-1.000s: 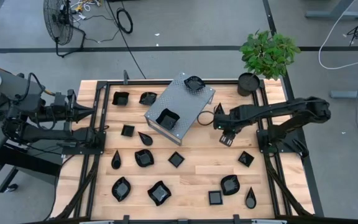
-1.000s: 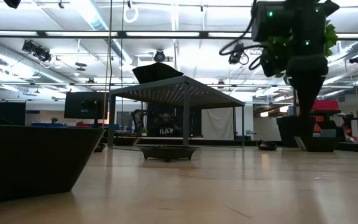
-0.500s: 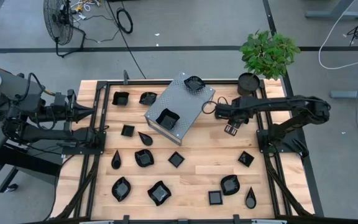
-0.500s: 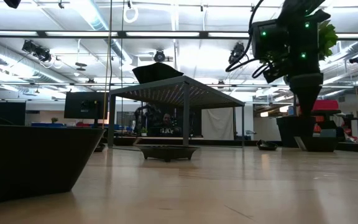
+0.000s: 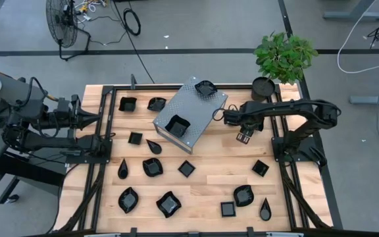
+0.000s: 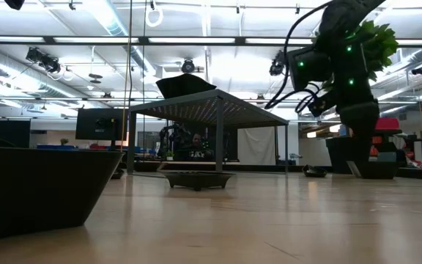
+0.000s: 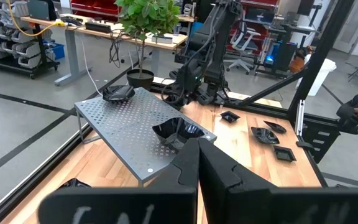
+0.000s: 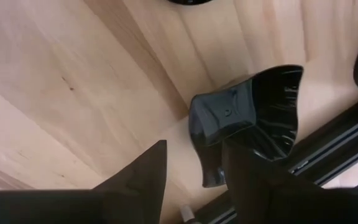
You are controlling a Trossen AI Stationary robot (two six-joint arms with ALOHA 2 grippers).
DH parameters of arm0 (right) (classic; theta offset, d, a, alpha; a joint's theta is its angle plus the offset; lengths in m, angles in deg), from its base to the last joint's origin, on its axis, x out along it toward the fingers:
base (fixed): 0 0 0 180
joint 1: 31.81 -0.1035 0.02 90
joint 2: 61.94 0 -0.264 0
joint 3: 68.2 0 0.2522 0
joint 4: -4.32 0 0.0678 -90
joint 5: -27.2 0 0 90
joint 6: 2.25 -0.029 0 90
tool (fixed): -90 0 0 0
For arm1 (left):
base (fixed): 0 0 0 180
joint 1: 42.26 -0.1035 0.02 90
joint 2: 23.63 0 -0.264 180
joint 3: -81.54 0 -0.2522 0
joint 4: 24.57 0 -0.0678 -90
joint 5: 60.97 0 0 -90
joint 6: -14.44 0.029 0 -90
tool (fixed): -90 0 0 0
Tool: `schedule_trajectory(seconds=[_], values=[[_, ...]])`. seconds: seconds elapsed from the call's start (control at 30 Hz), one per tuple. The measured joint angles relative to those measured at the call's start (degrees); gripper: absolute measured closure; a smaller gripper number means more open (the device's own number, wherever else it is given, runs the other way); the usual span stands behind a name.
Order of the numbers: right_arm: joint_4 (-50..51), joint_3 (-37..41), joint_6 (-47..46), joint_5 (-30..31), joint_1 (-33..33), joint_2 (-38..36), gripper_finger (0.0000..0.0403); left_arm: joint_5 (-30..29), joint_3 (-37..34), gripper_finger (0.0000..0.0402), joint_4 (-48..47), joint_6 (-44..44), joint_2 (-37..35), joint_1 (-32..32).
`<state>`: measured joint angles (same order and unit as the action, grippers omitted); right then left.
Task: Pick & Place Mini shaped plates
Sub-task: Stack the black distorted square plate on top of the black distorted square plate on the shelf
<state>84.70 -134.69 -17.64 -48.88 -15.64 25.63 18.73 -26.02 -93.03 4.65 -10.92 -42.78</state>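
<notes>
- Since a second ago, your right gripper (image 5: 231, 117) is swinging toward twelve o'clock, fingers (image 8: 145, 180) spread, nothing between them.
- Left gripper (image 7: 197, 163) is waiting clenched at nine o'clock.

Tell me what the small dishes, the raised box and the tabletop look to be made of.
Dishes: glossy black, glazed ceramic or hard plastic; they show sharp highlights in the right wrist view. Box: grey sheet metal, matte, with rows of punched holes. Tabletop: pale wood planks, with visible grain and joints, smooth finish.
</notes>
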Motion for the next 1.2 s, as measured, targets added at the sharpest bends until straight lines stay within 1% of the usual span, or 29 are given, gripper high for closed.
schedule_trajectory(seconds=[0.33,0.53,0.67,0.77,0.9,1.0,1.2], values=[[-1.0,0.0,2.0,0.0,0.5,3.0,0.0201,0.0,0.0,0.0396,0.0,0.0,0.0,0.0],[-1.6,0.0,2.4,0.0,1.1,5.1,0.0197,0.0,0.0,0.0396,0.0,0.0,0.0,0.0],[-1.7,0.0,2.0,0.0,1.0,4.9,0.0197,0.0,0.0,0.0396,0.0,0.0,0.0,0.0],[0.0,0.0,-1.2,-0.6,0.0,3.6,0.0197,0.0,0.0,0.0396,0.0,0.0,0.0,0.0],[3.5,0.0,-8.0,-4.2,-1.7,0.3,0.0197,0.0,0.0,0.0396,0.0,0.0,0.0,0.0],[5.5,0.0,-15.2,-6.9,-3.6,-3.2,0.0197,0.0,0.0,0.0396,0.0,0.0,0.0,0.0],[5.4,0.0,-31.7,-7.4,-8.1,-10.7,0.0197,0.0,0.0,0.0396,0.0,0.0,0.0,0.0]])
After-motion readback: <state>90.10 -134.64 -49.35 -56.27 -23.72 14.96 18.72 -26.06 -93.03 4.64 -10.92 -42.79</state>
